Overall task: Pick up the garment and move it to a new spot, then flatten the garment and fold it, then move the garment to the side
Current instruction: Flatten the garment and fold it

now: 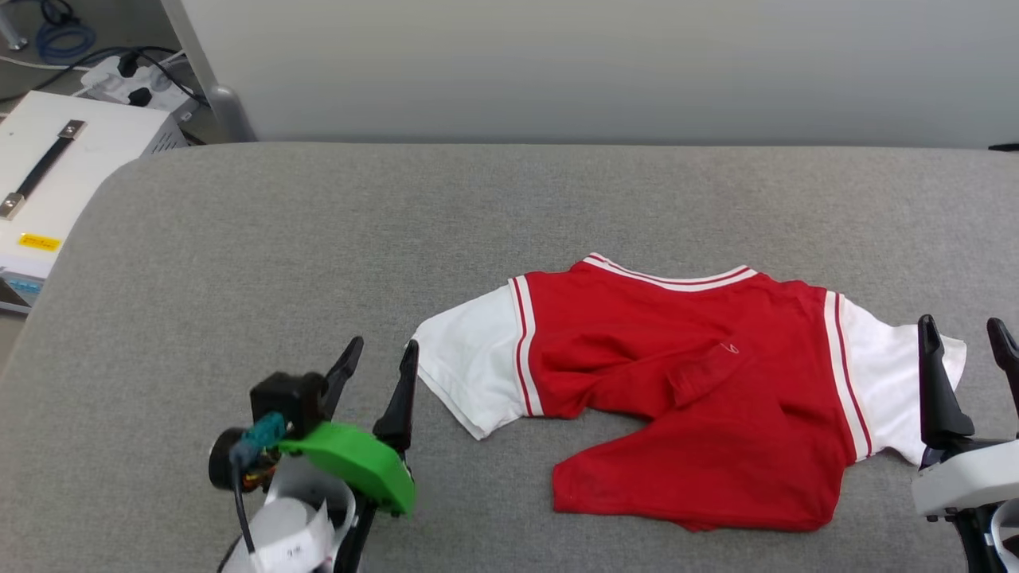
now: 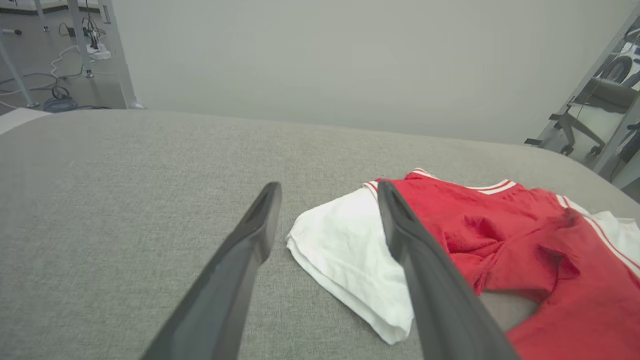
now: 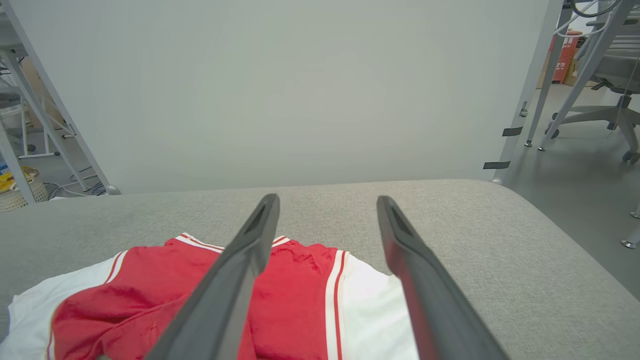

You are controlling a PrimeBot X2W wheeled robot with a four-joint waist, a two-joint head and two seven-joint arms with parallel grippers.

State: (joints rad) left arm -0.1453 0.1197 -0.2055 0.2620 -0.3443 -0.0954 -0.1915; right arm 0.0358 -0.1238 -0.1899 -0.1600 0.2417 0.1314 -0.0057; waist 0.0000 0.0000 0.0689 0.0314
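Observation:
The garment (image 1: pixel 685 382) is a red jersey with white short sleeves and red-and-white striped trim, lying loosely rumpled on the grey padded table (image 1: pixel 318 239), right of centre. No lettering shows on the side facing up. My left gripper (image 1: pixel 380 358) stands open just left of the garment's left sleeve (image 1: pixel 470 358), holding nothing. In the left wrist view the garment (image 2: pixel 500 235) lies ahead and to the right of the left gripper (image 2: pixel 327 192). My right gripper (image 1: pixel 967 338) is open over the right sleeve (image 1: pixel 892 374). The right wrist view shows the garment (image 3: pixel 150 295) under the open right gripper (image 3: pixel 325 205).
A white equipment box (image 1: pixel 56 167) and a power strip with cables (image 1: pixel 135 79) sit off the table's left end. A pale wall panel (image 1: pixel 605 64) rises behind the table. Chair and table legs (image 3: pixel 575 100) stand on the floor to the right.

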